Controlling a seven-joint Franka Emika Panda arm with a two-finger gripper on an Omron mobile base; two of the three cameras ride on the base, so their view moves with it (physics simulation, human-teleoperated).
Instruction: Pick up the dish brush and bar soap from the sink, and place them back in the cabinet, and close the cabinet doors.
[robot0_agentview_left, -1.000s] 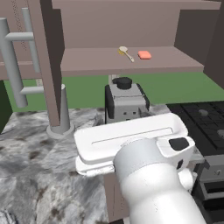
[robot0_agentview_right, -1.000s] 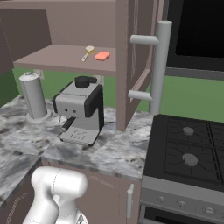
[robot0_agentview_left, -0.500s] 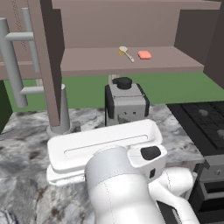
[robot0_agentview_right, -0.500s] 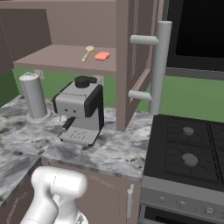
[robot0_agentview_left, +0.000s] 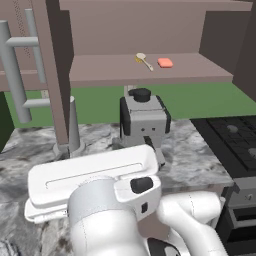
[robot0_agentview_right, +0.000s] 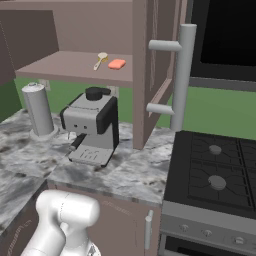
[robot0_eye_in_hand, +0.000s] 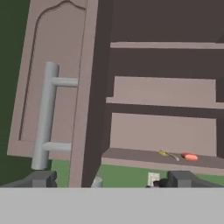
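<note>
Two doors: both cabinet doors (robot0_agentview_left: 30, 75) stand swung out; the left one shows its long silver bar handle (robot0_eye_in_hand: 43, 116) in the hand view, the right one (robot0_agentview_right: 160, 75) juts out beside the stove (robot0_agentview_right: 215, 175).
Cabinet: the cabinet (robot0_agentview_left: 150, 35) is open, its low shelf bare apart from two small things.
Counter: marble counter (robot0_agentview_right: 125, 175) below, carrying the grey coffee machine (robot0_agentview_right: 92, 125) and a pale canister (robot0_agentview_right: 37, 107) on the left.
Change: over the last second the arm's big white link (robot0_agentview_left: 90, 180) has swung leftward across the near counter in the left base view; nothing on the shelf has moved.
Meaning: the arm looks to be turning toward the left door, so I judge the closing step is in hand.
Arm pose: folded low and near, hand tipped upward, looking at the left door and the shelves.
Claw: gripper (robot0_eye_in_hand: 109, 180) spread wide, holding nothing; both tips sit at the bottom of the hand view.
Dish brush: the dish brush (robot0_agentview_left: 144, 61) lies on the shelf, left of the soap.
Bar soap: the bar soap (robot0_agentview_left: 165, 62) lies flat just beside it, apart from it.
</note>
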